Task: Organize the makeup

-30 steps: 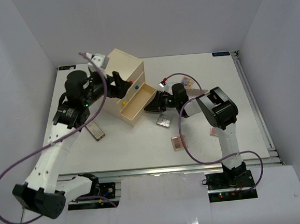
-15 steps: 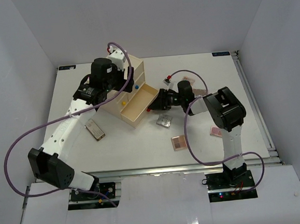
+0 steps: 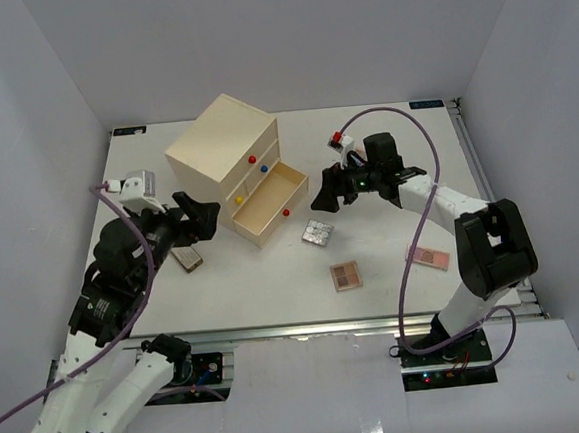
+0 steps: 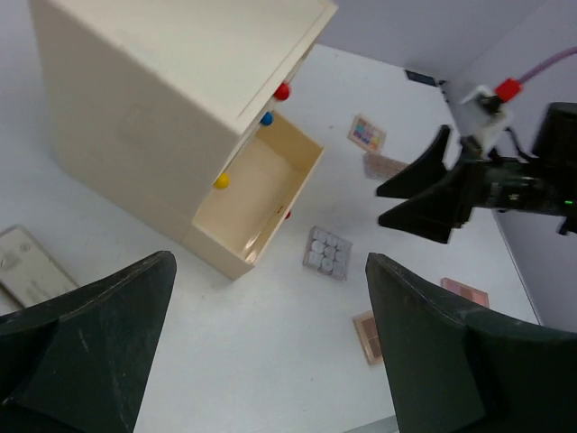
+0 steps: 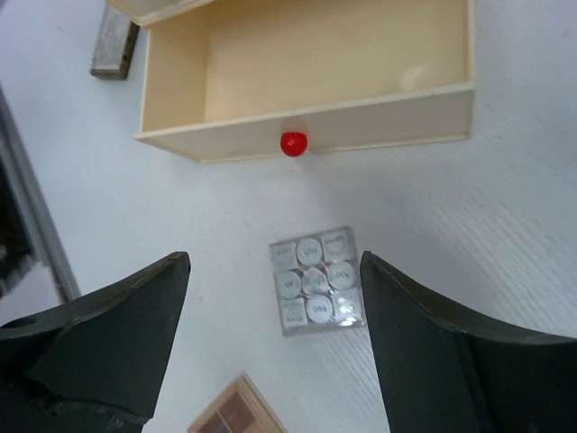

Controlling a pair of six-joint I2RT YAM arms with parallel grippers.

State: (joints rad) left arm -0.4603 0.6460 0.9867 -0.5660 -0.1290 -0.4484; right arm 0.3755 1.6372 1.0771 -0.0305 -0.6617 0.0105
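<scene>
Lower left, spread wide and empty: left gripper (image 3: 206,221), pulled back off the drawer chest (image 3: 221,142). Beside it, silver palette (image 3: 184,257), long axis up-left to down-right. Centre: bottom drawer (image 3: 268,200) open; clear grid palette (image 3: 317,233) tilted, below-right. Right gripper (image 3: 321,198) open, holding nothing, withdrawn from the drawer. Lower right: brown palette (image 3: 345,275), pink palette (image 3: 428,257). White table (image 3: 265,284), white walls (image 3: 255,39).

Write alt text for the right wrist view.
The right gripper, jaws open, hangs over a clear nine-pan palette on the white table, just in front of a pulled-out cream drawer with a red knob. The corner of a brown palette shows at the bottom edge.
</scene>
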